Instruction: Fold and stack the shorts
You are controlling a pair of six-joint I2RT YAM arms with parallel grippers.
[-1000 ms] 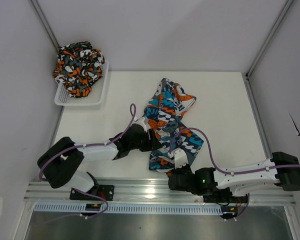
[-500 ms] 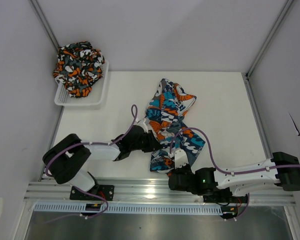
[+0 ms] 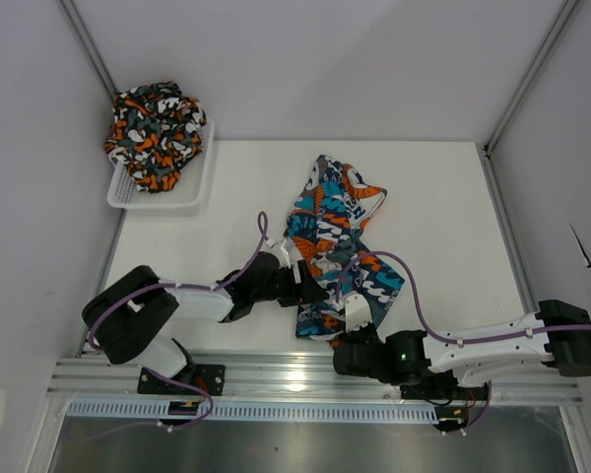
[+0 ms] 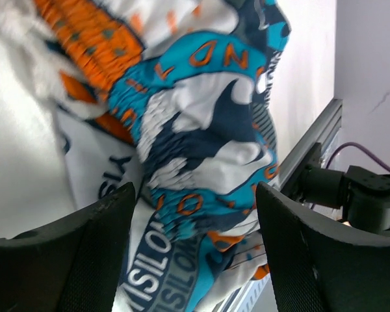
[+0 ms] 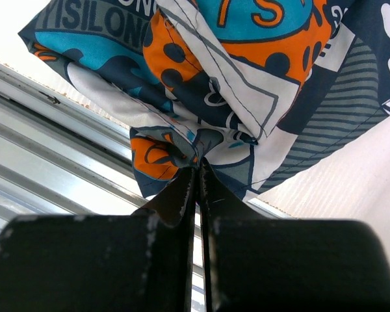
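The teal-blue, orange and white patchwork shorts (image 3: 333,236) lie crumpled on the white table, running from the middle to the near edge. My left gripper (image 3: 312,287) is open at their left near side; in the left wrist view the shorts (image 4: 201,143) bulge between its spread fingers (image 4: 94,257), which do not hold them. My right gripper (image 3: 347,317) is shut on a pinch of the shorts' near hem (image 5: 201,140), by the table's front rail. The orange, black, white and grey camouflage shorts (image 3: 154,122) sit bunched in the basket at the back left.
The white mesh basket (image 3: 191,189) stands in the back left corner against the wall. The metal rail (image 3: 276,370) runs along the table's near edge, and shows under the held hem in the right wrist view (image 5: 58,140). White walls close in the table on three sides.
My left gripper has slid right and a little nearer, against the patchwork shorts. The shorts' middle has bunched slightly. The right gripper has kept its hold in place.
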